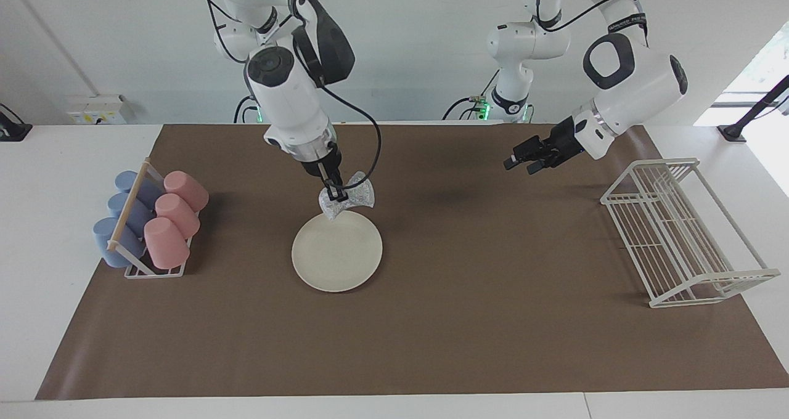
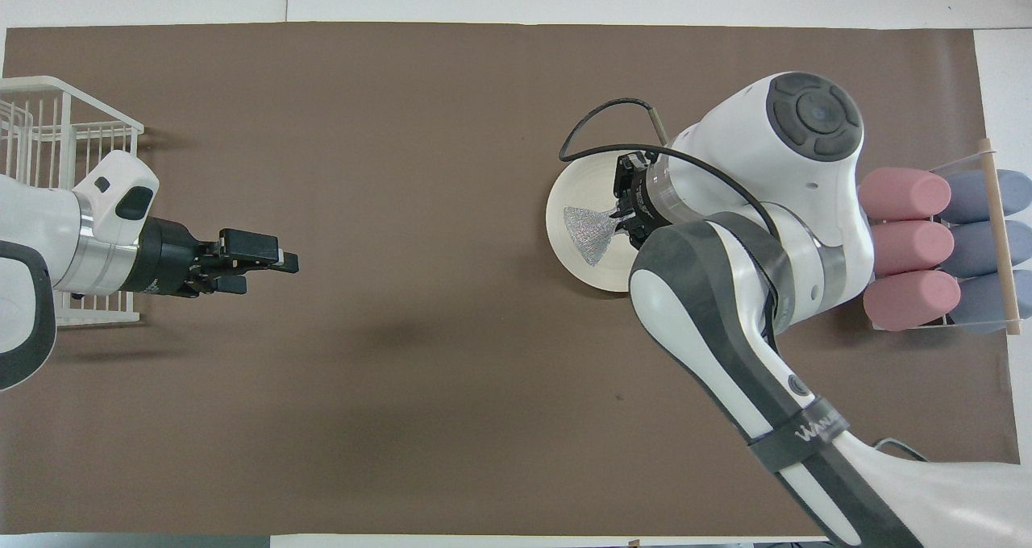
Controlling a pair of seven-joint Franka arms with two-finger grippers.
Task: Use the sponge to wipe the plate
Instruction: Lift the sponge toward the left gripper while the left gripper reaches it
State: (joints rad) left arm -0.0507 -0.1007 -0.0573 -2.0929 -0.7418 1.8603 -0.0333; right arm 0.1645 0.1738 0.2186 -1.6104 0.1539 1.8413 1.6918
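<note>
The cream plate point(image 1: 337, 252) lies flat on the brown mat; in the overhead view only part of the plate point(image 2: 568, 209) shows past the right arm. My right gripper point(image 1: 336, 194) is shut on the middle of the silvery speckled sponge point(image 1: 352, 198) and holds it over the plate's edge nearest the robots. One end of the sponge droops; I cannot tell if it touches the plate's rim. One wing of the sponge point(image 2: 590, 230) shows in the overhead view. My left gripper point(image 1: 519, 162) moves through the air over bare mat, nearer the wire rack than the plate.
A white wire rack point(image 1: 678, 231) stands at the left arm's end of the table. A holder with several pink and blue cups point(image 1: 151, 222) lies at the right arm's end, beside the plate. The brown mat point(image 1: 468, 320) covers the table's middle.
</note>
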